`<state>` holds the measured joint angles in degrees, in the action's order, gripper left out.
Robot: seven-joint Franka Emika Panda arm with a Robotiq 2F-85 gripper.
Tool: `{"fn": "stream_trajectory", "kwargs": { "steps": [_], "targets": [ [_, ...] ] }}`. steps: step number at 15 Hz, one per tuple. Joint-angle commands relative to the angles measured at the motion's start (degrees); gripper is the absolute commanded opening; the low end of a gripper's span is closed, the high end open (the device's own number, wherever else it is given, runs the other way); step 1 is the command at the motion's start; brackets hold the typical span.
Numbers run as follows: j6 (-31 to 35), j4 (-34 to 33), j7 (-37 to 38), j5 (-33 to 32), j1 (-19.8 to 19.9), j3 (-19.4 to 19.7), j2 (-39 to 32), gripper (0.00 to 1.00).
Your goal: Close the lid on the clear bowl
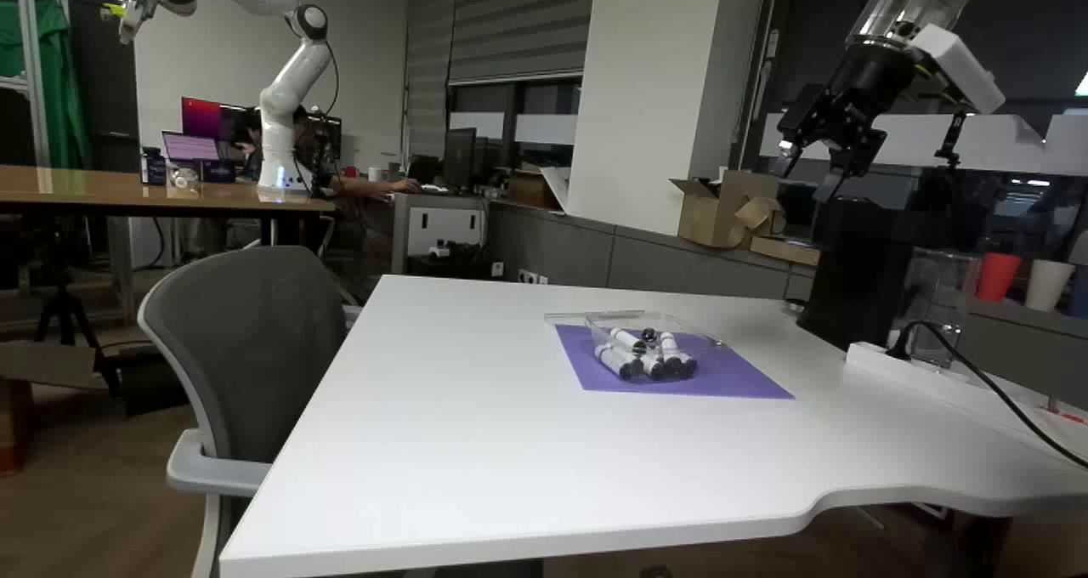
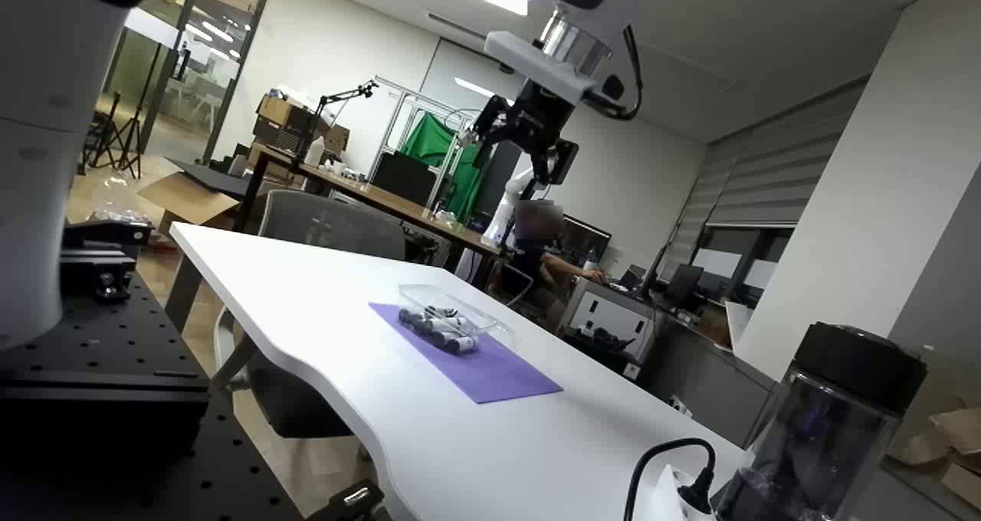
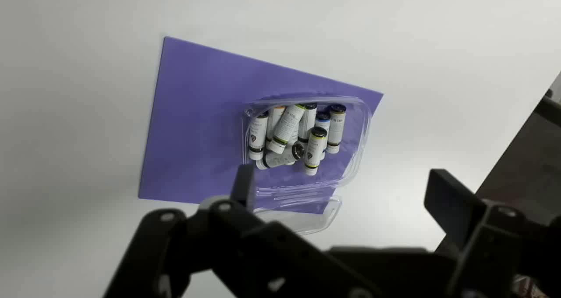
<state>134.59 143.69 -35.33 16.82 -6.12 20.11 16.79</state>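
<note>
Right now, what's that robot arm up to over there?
The robot's gripper hangs open high above the white table, holding nothing. The clear bowl sits at one end of the purple mat with a bunch of little labelled tubes inside. Its lid is open at one side, and in the wrist view it reaches past the mat's edge. The job is to close that lid; that isn't done yet, and the gripper isn't touching it.

Tubes (image 3: 287,127) in bowl (image 3: 361,145), lid (image 3: 313,219) beside it
</note>
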Motion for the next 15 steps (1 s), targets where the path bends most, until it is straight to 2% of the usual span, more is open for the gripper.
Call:
{"fn": "stream_trajectory", "kwargs": {
  "steps": [1, 10, 13, 15],
  "targets": [
    [-0.31, -0.11, -0.62, 0.93, 2.44, -2.42, -0.23, 1.00],
    [-0.31, -0.11, -0.62, 0.93, 2.44, -2.42, -0.23, 1.00],
    [3.40, -5.21, -4.19, 7.71, 2.31, -0.74, -4.76, 1.00],
    [3.33, -11.33, -11.56, 15.52, 1.58, 1.33, -10.48, 1.00]
  ]
}}
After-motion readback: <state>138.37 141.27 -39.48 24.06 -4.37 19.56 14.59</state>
